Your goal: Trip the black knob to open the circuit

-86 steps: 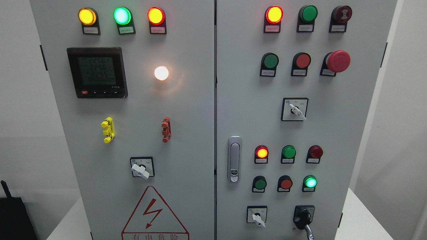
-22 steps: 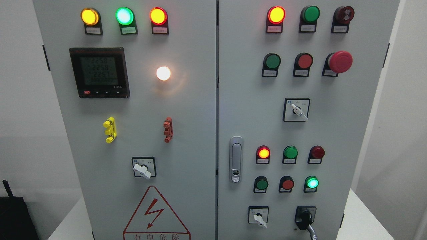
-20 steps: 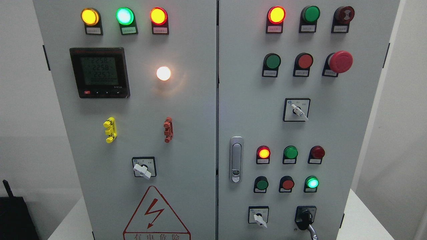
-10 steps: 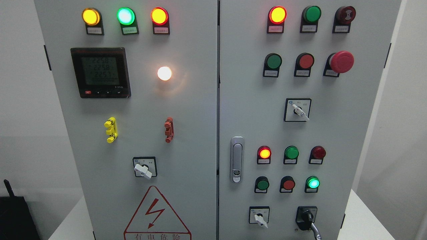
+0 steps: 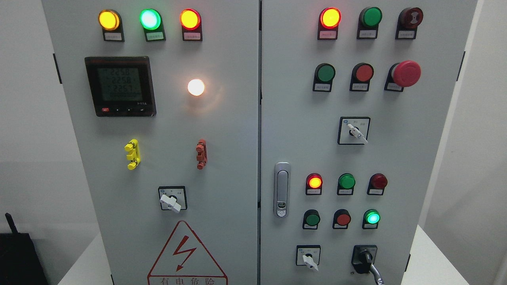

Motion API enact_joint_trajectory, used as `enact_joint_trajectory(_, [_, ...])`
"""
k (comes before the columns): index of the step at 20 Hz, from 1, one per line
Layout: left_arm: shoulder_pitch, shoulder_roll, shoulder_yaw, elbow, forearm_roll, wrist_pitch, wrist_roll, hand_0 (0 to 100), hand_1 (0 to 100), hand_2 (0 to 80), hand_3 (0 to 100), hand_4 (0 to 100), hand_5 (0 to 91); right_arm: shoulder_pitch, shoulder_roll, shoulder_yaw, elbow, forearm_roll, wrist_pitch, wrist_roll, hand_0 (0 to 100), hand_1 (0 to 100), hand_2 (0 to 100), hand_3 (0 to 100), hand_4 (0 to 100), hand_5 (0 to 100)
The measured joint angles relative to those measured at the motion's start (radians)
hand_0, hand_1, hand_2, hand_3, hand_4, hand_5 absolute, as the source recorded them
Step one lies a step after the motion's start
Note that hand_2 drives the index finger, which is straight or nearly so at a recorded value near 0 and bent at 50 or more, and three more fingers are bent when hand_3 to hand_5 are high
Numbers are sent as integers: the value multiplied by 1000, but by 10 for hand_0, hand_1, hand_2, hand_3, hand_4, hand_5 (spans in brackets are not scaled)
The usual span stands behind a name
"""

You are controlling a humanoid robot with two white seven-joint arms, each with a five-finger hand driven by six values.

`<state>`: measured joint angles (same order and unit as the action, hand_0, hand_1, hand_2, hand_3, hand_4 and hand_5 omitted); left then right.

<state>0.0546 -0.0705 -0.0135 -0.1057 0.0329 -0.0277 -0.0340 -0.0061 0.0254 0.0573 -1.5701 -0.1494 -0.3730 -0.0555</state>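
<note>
The black knob (image 5: 363,259) sits on a black plate at the lower right of the grey cabinet's right door (image 5: 301,130). A thin silvery piece (image 5: 375,273) runs from it down and to the right, to the picture's bottom edge. Neither of my hands nor any part of my arms shows in the head view.
White selector switches (image 5: 309,259) (image 5: 355,131) (image 5: 170,202), lit and unlit lamps, a red mushroom button (image 5: 406,73), a door latch (image 5: 281,189) and a digital meter (image 5: 120,86) cover the panel. A black box (image 5: 18,257) stands at lower left.
The whole panel has drifted a few pixels to the right in the picture. The meter's digits flicker. The black knob and the switches stand as before.
</note>
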Motion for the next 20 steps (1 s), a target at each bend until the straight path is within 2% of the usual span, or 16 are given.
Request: enact_joint_trajectory(20, [0,0,0,0,0,0,0,120,389,0,0,0,0,0,-10,-10,0,-26,-2,1,1000,903,0,1000,894,818])
